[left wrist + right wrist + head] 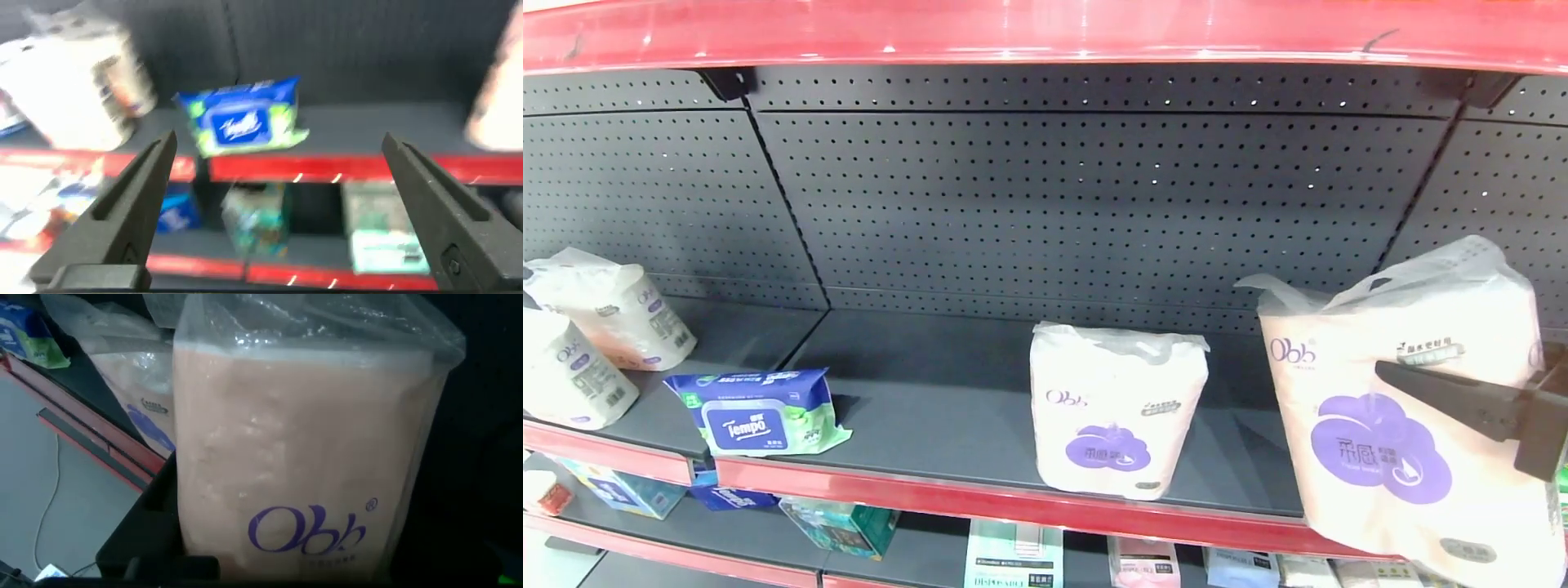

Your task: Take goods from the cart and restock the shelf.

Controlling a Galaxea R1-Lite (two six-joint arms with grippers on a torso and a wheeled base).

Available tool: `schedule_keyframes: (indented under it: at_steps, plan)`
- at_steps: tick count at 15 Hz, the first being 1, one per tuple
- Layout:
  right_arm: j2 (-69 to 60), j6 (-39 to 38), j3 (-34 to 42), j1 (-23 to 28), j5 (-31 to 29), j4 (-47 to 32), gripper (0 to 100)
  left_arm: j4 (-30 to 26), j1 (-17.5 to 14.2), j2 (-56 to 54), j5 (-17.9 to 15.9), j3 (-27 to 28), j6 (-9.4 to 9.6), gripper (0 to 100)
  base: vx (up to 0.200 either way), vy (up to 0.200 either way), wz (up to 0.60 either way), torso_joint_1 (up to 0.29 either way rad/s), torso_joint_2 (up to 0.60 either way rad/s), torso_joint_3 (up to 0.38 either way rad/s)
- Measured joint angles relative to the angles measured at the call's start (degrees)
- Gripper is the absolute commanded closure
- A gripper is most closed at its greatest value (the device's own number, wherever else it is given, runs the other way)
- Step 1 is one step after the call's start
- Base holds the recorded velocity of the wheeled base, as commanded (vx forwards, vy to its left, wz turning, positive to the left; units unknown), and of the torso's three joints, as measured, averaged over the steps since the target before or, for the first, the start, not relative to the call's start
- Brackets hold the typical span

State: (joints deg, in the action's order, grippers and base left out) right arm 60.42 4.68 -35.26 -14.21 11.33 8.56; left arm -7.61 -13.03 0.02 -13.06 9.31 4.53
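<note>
Grey pegboard backs the dark shelf (947, 408) with its red front lip. At the shelf's right end the right gripper (1437, 392) clamps a big tissue pack (1388, 457), which hangs over the front lip, not yet set down. The left gripper (278, 143) gapes wide and empty, facing a wipes pack (760, 412) at the left front edge. The held pack's base could catch the lip, or its slick film could slip in the grip. Pushed in askew, it might topple the standing pack (1112, 420) beside it.
</note>
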Motion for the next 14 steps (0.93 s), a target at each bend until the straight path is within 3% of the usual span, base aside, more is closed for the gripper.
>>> schedule_keyframes:
  at_steps: [4,5,6,7,9,11,13,14]
  plan:
    - [2.49,0.10,0.39,0.00,0.02,0.13,100,2.93,-1.95,0.05,1.29,-4.63,-0.82,0,0.000,0.000,0.00,0.000,0.00,0.000]
    - [2.76,0.16,0.52,0.02,0.00,0.15,100,3.71,-2.10,0.02,0.22,-5.66,-1.89,0,0.000,0.000,0.00,0.000,0.00,0.000]
    - [2.93,0.16,0.56,-0.02,0.00,0.13,100,4.44,-2.18,0.00,-1.99,-6.07,-4.56,0,0.000,0.000,0.00,0.000,0.00,0.000]
    - [3.01,0.21,0.67,0.02,-0.05,0.13,100,4.60,-2.29,0.00,-1.96,-6.40,-5.42,0,0.000,0.000,0.00,0.000,0.00,0.000]
    - [3.11,1.22,0.78,0.09,-0.11,0.13,100,4.83,-3.25,0.00,7.78,-6.67,-5.13,0,0.000,0.000,0.00,0.000,0.00,0.000]
    - [3.17,1.50,0.83,0.09,-0.09,0.33,100,6.88,-4.35,0.00,14.14,-7.91,-4.83,0,0.000,0.000,0.00,0.000,0.00,0.000]
    - [3.17,1.48,1.05,0.09,-0.09,1.62,100,7.25,-4.11,0.00,13.28,-8.91,-4.13,0,0.000,0.000,0.00,0.000,0.00,0.000]
    - [3.17,1.48,1.27,0.11,-0.09,1.71,100,7.23,-2.32,0.00,12.46,-9.07,-3.99,0,0.000,0.000,0.00,0.000,0.00,0.000]
